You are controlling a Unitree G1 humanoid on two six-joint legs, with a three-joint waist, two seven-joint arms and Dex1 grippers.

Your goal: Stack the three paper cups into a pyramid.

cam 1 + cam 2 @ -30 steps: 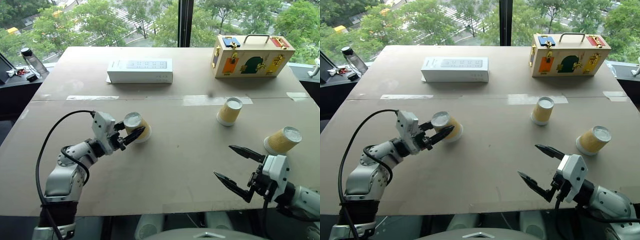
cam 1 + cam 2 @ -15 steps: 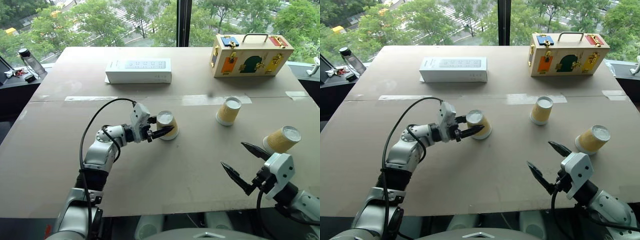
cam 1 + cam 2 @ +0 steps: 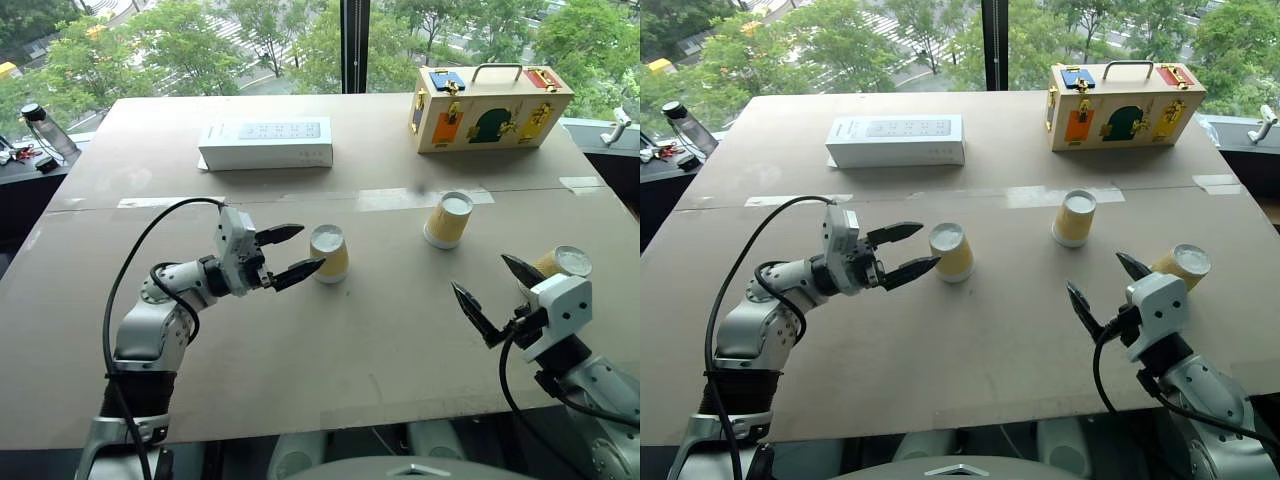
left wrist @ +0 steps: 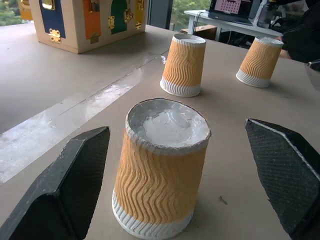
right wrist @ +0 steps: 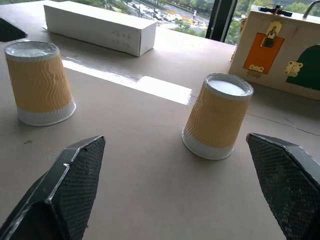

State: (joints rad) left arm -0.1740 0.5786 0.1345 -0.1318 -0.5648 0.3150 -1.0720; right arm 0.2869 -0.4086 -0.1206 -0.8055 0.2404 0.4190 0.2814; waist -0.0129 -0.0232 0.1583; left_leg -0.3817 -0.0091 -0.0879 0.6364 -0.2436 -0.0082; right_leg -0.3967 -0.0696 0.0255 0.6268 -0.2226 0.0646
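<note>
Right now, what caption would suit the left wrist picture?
Open left gripper flanks an upturned ribbed yellow-tan paper cup; two matching cups stand beyond.

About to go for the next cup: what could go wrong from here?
1. The left gripper is open right beside the nearest cup; a careless pullback could knock it over.
2. The right gripper sits close to the far-right cup, which looks near the table edge and could be pushed off.
3. The middle cup stands apart; the base isn't formed yet.
</note>
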